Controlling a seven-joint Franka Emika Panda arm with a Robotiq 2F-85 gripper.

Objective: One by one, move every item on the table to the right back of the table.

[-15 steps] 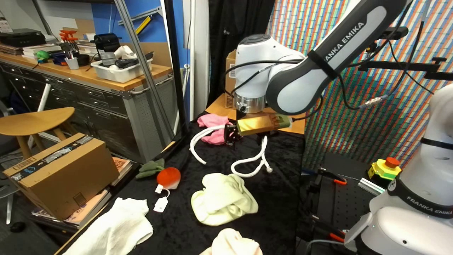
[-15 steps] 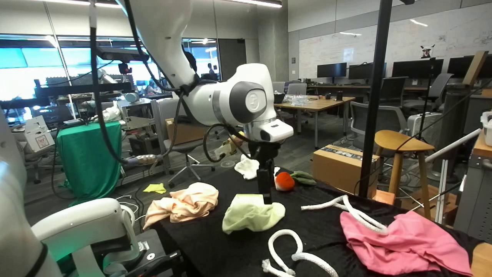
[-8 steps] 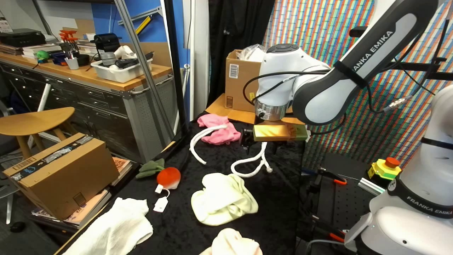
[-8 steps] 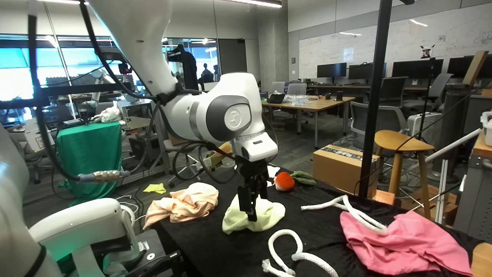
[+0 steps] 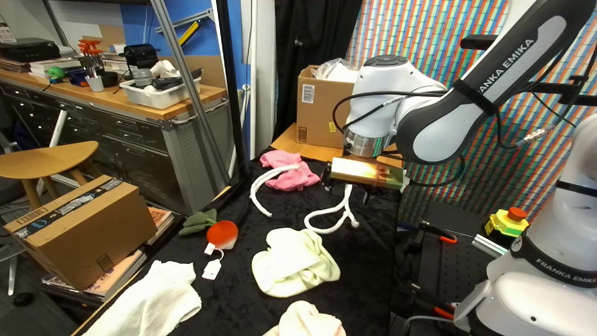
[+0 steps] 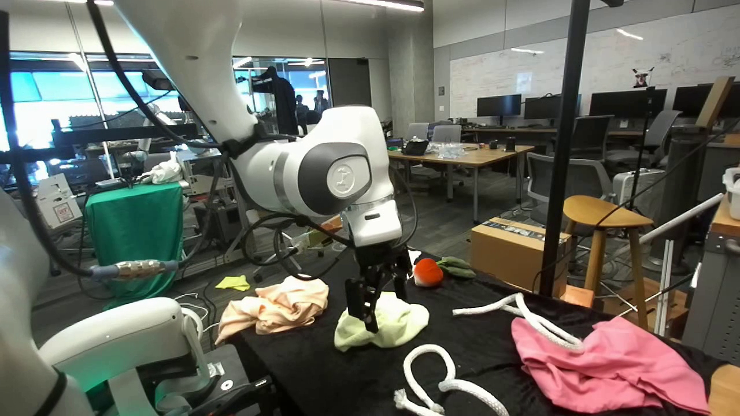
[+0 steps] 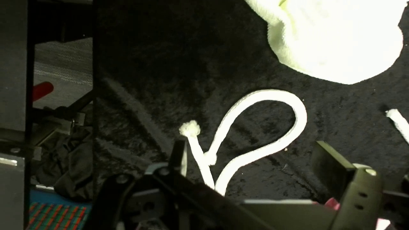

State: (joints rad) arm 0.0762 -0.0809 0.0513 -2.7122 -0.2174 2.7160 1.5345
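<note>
With jaws spread wide, a robot gripper hangs over a white rope looped mid-frame in the wrist view, its height hard to judge. A pale yellow cloth lies upper right on the black-topped table.

Jaws spread, the end effector hangs over looped white rope near pale cloth.

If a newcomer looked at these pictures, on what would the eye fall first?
Probably on the big white robot arm, whose end effector hangs open over the black table. Next comes the bright pink cloth, partly under a white rope, by one end of the table. The round red object also stands out, near a table edge with green leaf shapes beside it.
</note>
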